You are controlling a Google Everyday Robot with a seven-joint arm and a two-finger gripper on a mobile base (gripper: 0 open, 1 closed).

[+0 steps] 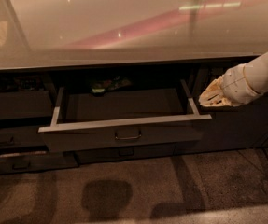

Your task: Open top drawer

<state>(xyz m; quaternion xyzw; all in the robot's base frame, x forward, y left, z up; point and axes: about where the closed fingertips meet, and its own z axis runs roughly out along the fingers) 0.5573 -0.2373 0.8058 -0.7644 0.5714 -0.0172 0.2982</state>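
Foreground: brown carpet (133, 195), blotched w/ soft shadows. Above it, at left, slimmer grey drawer fronts (12, 139) sit flush and closed, each w/ a small handle.

Centre: the top drawer (91, 136) stands pulled well out of the cabinet, its wide front jutting toward the camera. The dark bail handle (127, 135) hangs at mid-front w/ nothing on it. The drawer's shallow grey tray (124, 105) is exposed and looks bare.

Right of centre: the robot's gripper (210, 94) hovers just beside the drawer's right side wall, about level w/ the rim, on a white arm (264, 73) that comes in from the right edge. Its pale fingers (213, 91) are pressed together w/ no gap showing, and they hold nothing. Contact w/ the side wall can't be judged.

Further back: a small greenish item (106, 84) lies in the dark recess behind the tray, too dim to identify. Over everything runs a glossy countertop (124, 27) streaked w/ pink and white reflections.

Assessment: the opening step looks essentially done, as the drawer is out far enough to show most of its tray. The next move probably calls for drawing the gripper clear to the right w/o knocking the side wall, which could nudge the drawer back in.
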